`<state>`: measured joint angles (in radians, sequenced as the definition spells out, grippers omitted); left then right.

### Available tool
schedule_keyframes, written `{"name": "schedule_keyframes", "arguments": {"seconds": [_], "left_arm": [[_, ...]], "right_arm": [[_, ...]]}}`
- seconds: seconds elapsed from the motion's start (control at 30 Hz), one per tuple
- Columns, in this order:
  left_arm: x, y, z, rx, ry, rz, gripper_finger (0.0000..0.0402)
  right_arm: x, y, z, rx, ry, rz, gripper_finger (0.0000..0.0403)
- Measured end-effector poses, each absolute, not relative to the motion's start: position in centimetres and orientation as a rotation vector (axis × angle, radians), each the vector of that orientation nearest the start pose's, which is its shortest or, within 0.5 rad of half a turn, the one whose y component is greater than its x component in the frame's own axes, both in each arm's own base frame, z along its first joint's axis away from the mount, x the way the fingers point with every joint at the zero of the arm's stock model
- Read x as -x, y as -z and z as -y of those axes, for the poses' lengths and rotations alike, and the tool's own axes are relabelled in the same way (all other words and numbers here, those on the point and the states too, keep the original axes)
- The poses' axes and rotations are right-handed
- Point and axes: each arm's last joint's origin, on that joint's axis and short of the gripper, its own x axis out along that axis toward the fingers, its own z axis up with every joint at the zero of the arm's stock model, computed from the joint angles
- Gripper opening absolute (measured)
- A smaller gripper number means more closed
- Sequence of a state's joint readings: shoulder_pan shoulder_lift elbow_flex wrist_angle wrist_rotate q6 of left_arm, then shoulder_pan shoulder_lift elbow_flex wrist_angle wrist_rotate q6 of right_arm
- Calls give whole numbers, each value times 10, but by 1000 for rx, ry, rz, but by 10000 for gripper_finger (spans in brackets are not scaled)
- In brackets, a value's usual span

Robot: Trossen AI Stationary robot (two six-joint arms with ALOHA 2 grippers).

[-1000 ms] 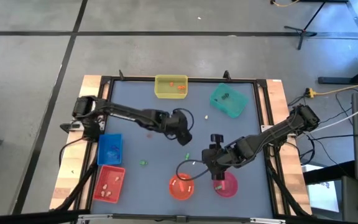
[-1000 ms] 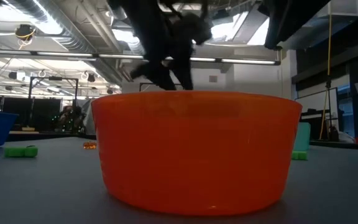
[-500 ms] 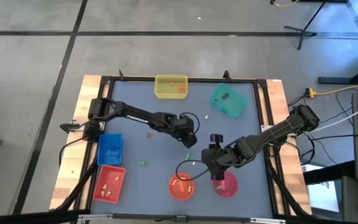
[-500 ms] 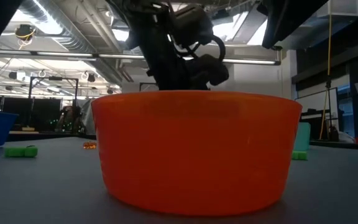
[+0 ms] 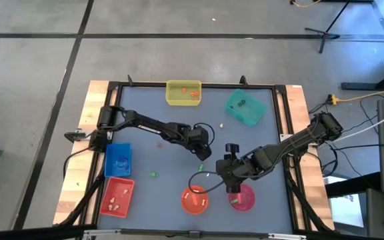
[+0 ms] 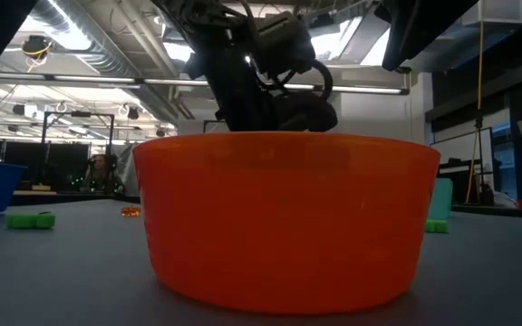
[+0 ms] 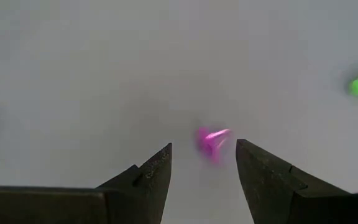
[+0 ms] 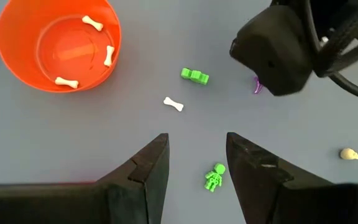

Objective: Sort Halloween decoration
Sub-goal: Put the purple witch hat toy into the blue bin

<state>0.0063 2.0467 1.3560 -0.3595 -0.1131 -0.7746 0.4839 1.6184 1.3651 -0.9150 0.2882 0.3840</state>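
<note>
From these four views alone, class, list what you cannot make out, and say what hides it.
- Orange bowl, low view: its wall hides the contents and the table behind.
- Purple trinket, left wrist view: blurred, shape unclear.
- Yellow tray, high view: its orange trinkets are too small to identify.
- Right wrist view: the left gripper's body partly covers the purple trinket.

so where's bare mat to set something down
Bare: between the yellow tray and the left arm, and right of the teal tray. Crowded: mid-mat, where both arms meet near the orange bowl and pink bowl.
</note>
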Motion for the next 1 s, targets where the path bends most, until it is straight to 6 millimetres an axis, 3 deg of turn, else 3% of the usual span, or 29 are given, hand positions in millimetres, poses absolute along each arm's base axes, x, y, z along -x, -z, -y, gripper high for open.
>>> {"name": "schedule_keyframes", "arguments": {"seconds": [1.0], "left_arm": [[-414,-143,-7,623,-540,-959,163]], "right_arm": [[-289,-276,-143,96,37,-1088,159]]}}
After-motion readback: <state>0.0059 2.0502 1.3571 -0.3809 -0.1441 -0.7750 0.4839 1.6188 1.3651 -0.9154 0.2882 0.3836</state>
